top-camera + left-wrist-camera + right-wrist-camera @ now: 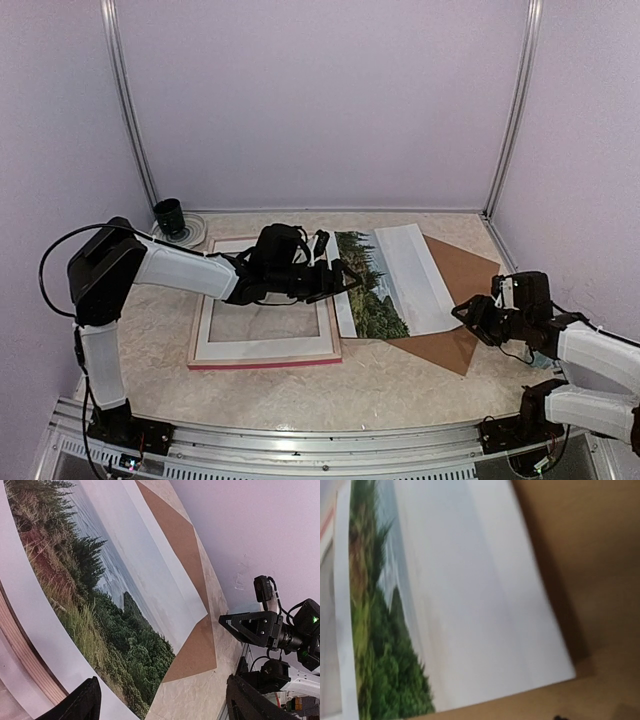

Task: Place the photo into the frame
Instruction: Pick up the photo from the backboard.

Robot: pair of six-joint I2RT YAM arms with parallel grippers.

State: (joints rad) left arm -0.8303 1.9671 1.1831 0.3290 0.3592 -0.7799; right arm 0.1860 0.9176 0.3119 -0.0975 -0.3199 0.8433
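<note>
My left arm reaches out long over the frame. My left gripper hangs wide open at the edge of the photo. My right arm sits bent and low. My right gripper is partly open and empty, near the brown board under the photo.

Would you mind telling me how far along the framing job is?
Done: the frame lies flat, back up. In hand: the left gripper, open, hovers over the photo, gripping nothing. Left: the photo, lying on the brown backing board, has yet to go into the frame.
</note>
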